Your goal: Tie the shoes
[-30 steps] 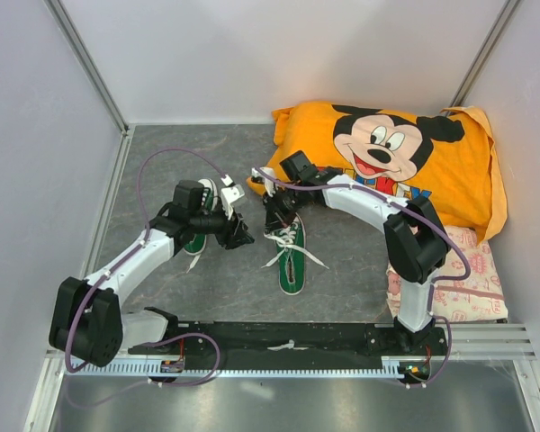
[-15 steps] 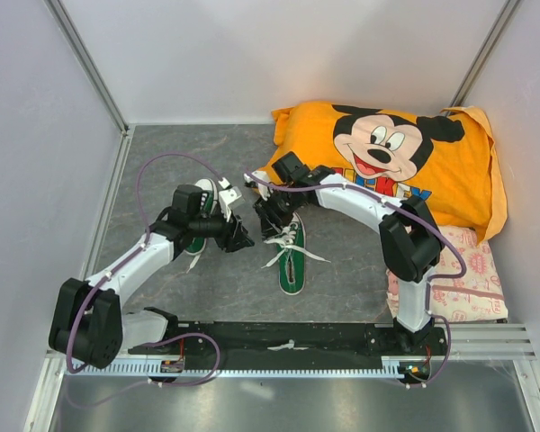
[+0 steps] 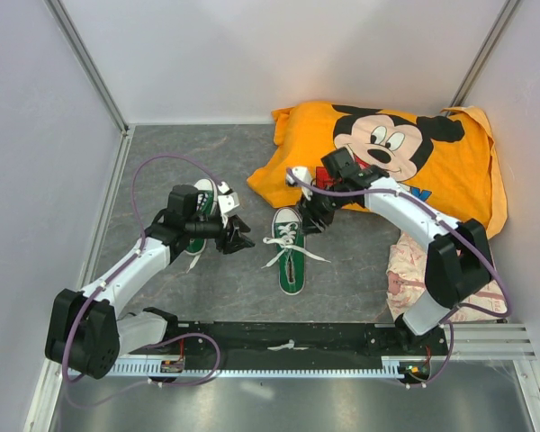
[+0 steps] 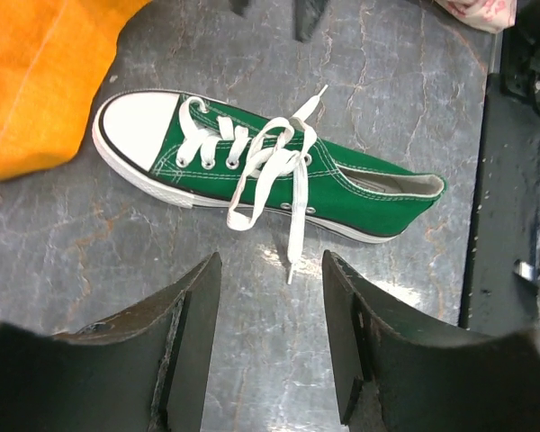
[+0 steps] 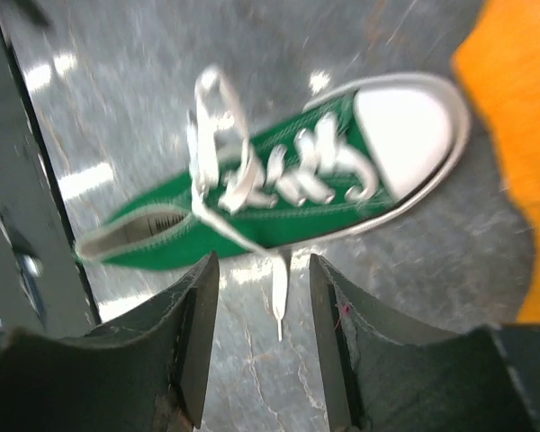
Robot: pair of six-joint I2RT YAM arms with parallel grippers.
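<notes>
A lab robot cell.
I see plain white panel walls (image 3: pixel 279 54), aluminium frame posts (image 3: pixel 88 65) and a black mounting rail (image 3: pixel 342 337).

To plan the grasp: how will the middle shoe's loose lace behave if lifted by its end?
Probably floppy: the lace lies in slack curves across the shoe and onto the table. Lifted, it would likely sag and trail. Thin and flat, it may slip out.

One green shoe (image 3: pixel 195 242) lies largely hidden beneath the left arm (image 3: pixel 153 250) in the overhead view; how it is laced cannot be told. The right wrist view is blurred, smearing the other shoe (image 5: pixel 279 193) and its laces (image 5: pixel 229 171); the orange cloth (image 5: pixel 513 135) runs off the edge.
</notes>
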